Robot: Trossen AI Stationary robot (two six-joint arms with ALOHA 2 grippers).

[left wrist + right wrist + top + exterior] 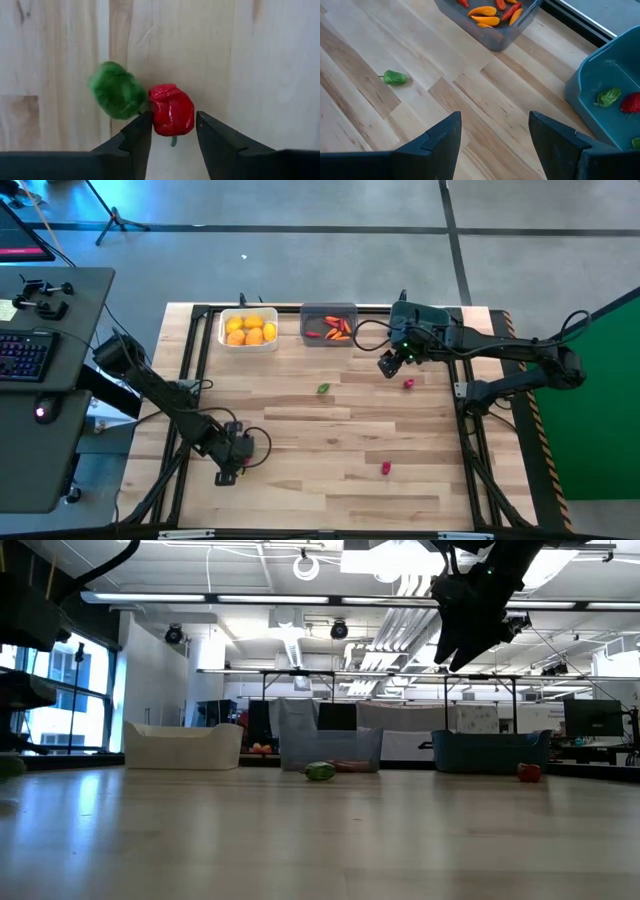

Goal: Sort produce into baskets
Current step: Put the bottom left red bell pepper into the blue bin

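The left gripper, at the lower left of the high view, has its fingers spread around a red pepper, not yet pinching it; a green pepper lies touching the red one just beside it. The right gripper hangs empty and part open above the tabletop, at the upper right of the high view near the teal bin.

Sorting looks well along, in my judgement. The white bin holds yellow-orange fruits, the grey bin holds orange and red chilies, and the teal bin holds red and green bits. Loose pieces remain: a green pepper at centre, one red piece near the right gripper, another lower down.

The pinched-for red pepper is blocky, with no clear long axis; its stem points toward the gripper.
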